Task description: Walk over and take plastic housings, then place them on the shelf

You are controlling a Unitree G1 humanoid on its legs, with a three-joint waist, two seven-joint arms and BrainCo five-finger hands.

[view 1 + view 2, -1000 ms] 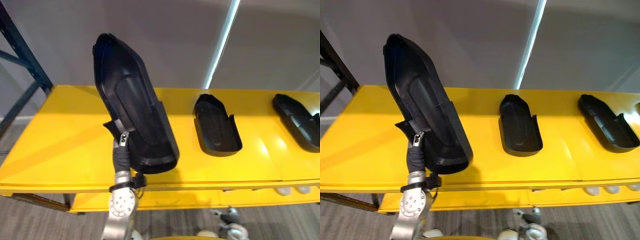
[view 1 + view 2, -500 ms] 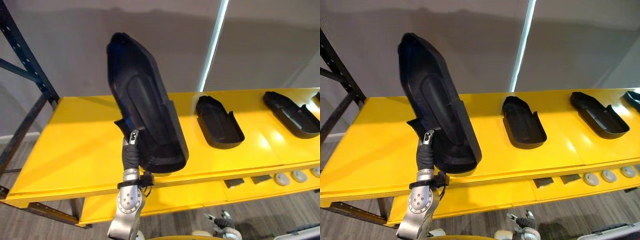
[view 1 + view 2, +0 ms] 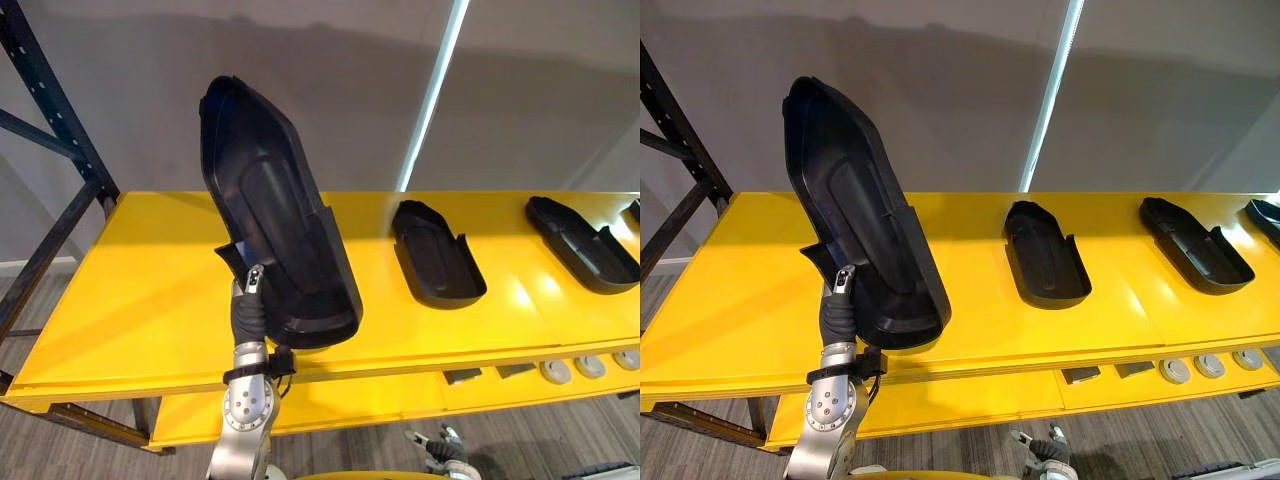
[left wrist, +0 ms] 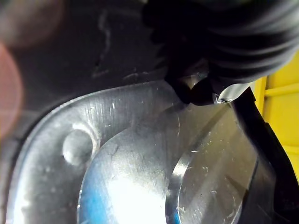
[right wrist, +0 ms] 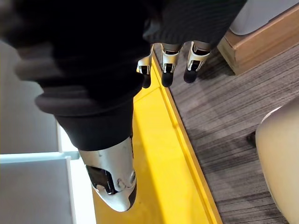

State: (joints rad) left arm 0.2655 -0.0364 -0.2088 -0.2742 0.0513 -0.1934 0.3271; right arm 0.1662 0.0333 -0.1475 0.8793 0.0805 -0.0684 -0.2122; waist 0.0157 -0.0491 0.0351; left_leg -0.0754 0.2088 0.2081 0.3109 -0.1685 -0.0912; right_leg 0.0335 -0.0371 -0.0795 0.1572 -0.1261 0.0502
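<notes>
Clamps the held housing (image 3: 270, 220) in the left hand (image 3: 250, 300): thumb on the inner face, fingers probably wrapped behind the wall, hidden there. Holds it upright over the front of the yellow shelf (image 3: 150, 290), likely to clear the edge before lowering. Aims for the free span left of the middle housing (image 3: 435, 250) and far housing (image 3: 580, 243), both lying flat, cavity up. Hangs the right hand (image 5: 167, 64) slack, grasping nothing.

Left silver-grey forearm (image 3: 238, 455): round wrist disc (image 3: 246, 407) with small screws, black band above it, dark ribbed cover on left robot hand (image 3: 246, 318). Same cover on right robot hand (image 5: 103, 84); silver fingers (image 5: 167, 60), dark tips.
</notes>
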